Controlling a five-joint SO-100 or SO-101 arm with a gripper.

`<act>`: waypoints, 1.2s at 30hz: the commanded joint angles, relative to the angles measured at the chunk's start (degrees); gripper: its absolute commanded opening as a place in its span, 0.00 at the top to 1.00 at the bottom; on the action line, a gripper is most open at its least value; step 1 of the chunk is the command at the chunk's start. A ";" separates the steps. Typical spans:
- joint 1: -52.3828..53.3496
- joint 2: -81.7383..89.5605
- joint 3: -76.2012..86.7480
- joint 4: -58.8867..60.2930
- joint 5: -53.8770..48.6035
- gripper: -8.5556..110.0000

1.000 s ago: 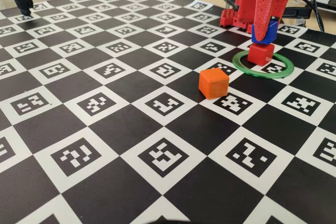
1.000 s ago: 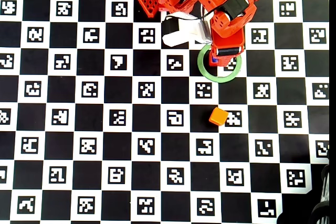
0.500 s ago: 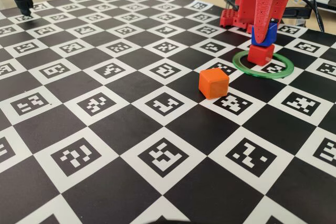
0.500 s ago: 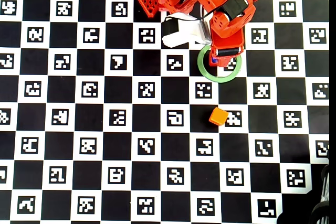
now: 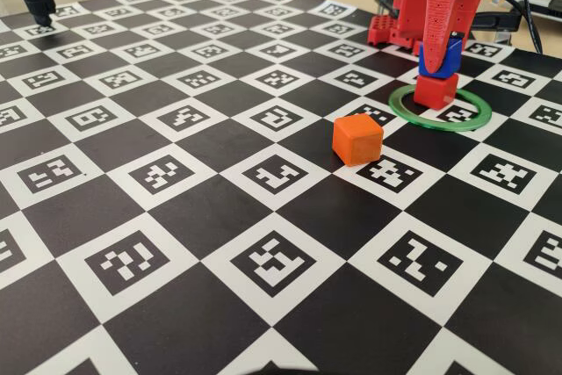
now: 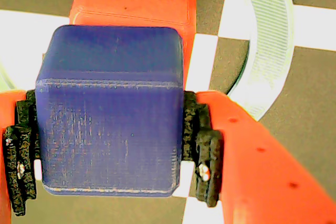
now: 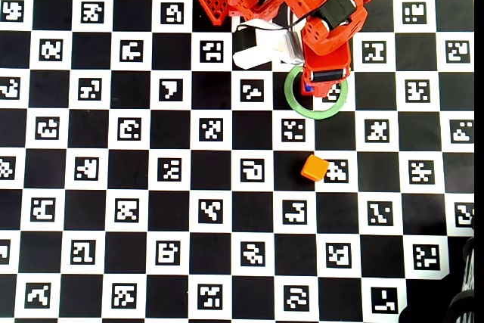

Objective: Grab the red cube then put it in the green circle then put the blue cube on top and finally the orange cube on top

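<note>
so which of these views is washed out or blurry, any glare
Wrist view: green circle bleached nearly white, blue cube very close, sharp enough to show its print lines. Fixed view: crisp around the orange cube, soft sheen on black squares. Overhead view: even light, no glare.

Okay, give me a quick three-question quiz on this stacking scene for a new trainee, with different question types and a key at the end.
1. True or false: the small matte red cube sits inside the thin green plastic ring.
2. Multiple choice: what is the red two-finger gripper clamped on? A) the small matte orange cube B) the small matte blue cube C) nothing
3. Fill in: the orange cube rests on the checkered marker board, ____ the ring.

Key
1. True
2. B
3. outside
</note>
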 commanded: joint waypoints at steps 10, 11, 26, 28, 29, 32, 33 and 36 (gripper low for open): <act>-0.62 0.88 -0.26 -0.44 -1.05 0.85; -0.88 0.97 -0.26 -0.35 -1.05 0.83; -5.80 2.99 -0.44 2.46 4.04 0.59; -5.63 3.43 -0.44 2.55 4.13 0.58; -5.45 3.78 -0.44 2.64 4.13 0.57; -5.01 4.83 -0.70 3.16 4.04 0.56; -5.01 5.19 -0.97 3.43 3.96 0.55; -5.01 5.89 -1.49 3.96 3.34 0.55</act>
